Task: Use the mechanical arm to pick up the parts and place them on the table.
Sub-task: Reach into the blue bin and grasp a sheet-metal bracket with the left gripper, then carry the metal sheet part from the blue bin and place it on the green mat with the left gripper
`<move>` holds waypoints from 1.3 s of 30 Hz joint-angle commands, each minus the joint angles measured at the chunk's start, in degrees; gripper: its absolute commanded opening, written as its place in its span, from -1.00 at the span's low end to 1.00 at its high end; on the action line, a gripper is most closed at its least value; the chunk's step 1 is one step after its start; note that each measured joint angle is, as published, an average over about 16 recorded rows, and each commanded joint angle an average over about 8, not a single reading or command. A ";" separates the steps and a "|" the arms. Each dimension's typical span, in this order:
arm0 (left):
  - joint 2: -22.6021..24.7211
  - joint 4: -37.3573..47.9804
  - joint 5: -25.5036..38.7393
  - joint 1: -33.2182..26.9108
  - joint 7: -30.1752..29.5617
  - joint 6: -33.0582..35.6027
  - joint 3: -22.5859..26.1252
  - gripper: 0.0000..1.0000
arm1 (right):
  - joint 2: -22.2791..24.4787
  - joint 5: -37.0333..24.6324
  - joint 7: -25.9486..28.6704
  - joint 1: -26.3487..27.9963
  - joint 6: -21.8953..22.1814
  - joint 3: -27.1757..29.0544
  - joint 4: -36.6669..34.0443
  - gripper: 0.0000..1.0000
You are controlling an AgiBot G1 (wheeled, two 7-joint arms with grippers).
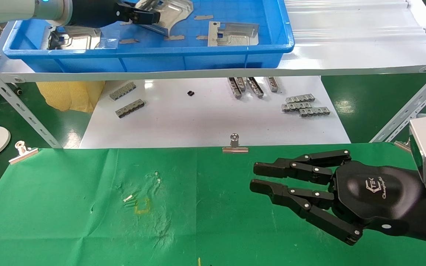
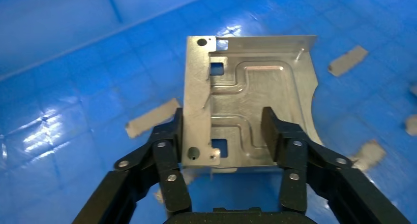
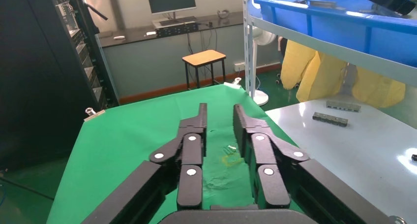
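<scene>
From my head camera, my left pincer (image 1: 150, 16) reaches into the blue tray (image 1: 198, 55) on the shelf, at a tilted shiny plate (image 1: 168, 11); two more plates (image 1: 233, 34) lie flat nearby. My right pincer (image 1: 255, 177) hovers released over the green counter (image 1: 68, 221).

At my left wrist, my fingers (image 2: 273, 130) straddle the plate's near edge, its cut-outs and raised channel showing, the plate running straight away from me.

At my right wrist, only the counter lies beneath.
</scene>
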 commanded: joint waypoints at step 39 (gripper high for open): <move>-14.46 -7.44 -21.08 6.08 30.82 27.31 -13.20 -1.00 | 0.00 0.00 0.00 0.00 0.00 0.00 0.00 1.00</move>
